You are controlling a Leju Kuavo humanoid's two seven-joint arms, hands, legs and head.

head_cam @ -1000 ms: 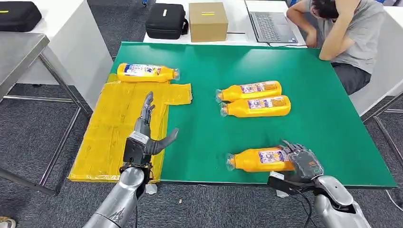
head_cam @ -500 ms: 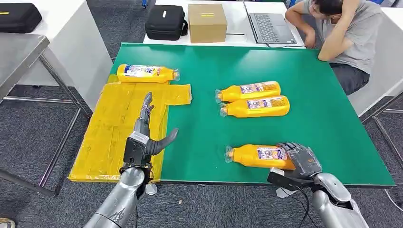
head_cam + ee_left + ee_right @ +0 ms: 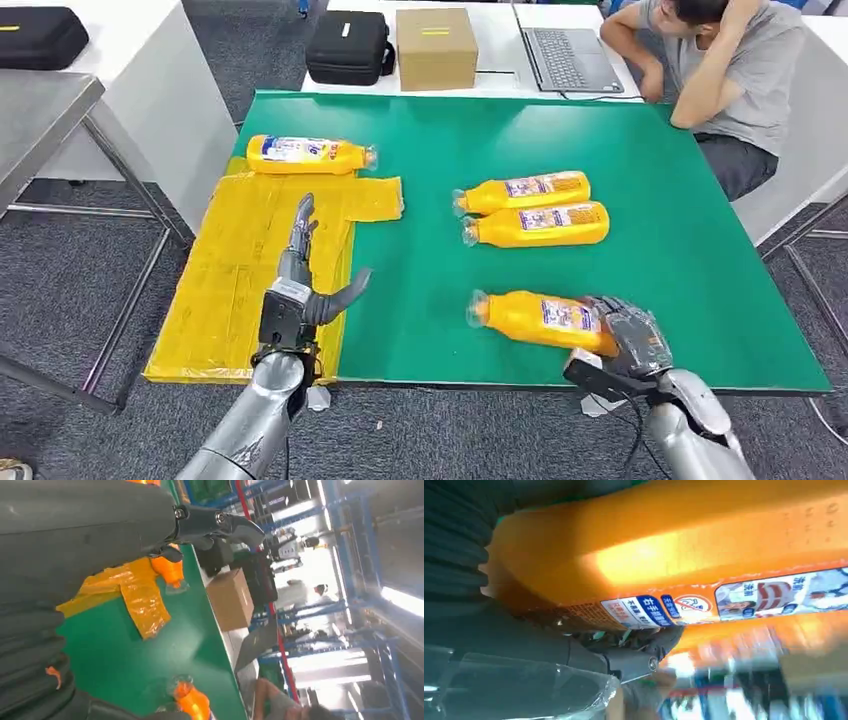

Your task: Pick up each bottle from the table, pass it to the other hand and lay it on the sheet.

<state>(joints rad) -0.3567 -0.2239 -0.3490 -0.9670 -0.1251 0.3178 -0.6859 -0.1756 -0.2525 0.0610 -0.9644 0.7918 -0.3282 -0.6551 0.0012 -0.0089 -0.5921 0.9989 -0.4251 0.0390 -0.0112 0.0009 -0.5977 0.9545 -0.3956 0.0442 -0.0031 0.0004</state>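
Now right hand (image 3: 628, 340) gripping orange bottle (image 3: 535, 319), left hand (image 3: 300, 290) spread over yellow sheet (image 3: 235, 270)

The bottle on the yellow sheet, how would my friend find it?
Start at the green table, then find the yellow sheet lying along one side. The bottle lies at the sheet's far end, alone. Two other orange bottles lie on bare green, and a third is gripped by the right hand.

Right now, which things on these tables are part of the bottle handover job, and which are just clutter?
Job:
- held bottle, gripped by right hand
- two bottles side by side on the green table
- bottle at the sheet's far edge
- yellow sheet
- left hand, open above the sheet

Lying about:
- cardboard box
- black case
- laptop
- second black case
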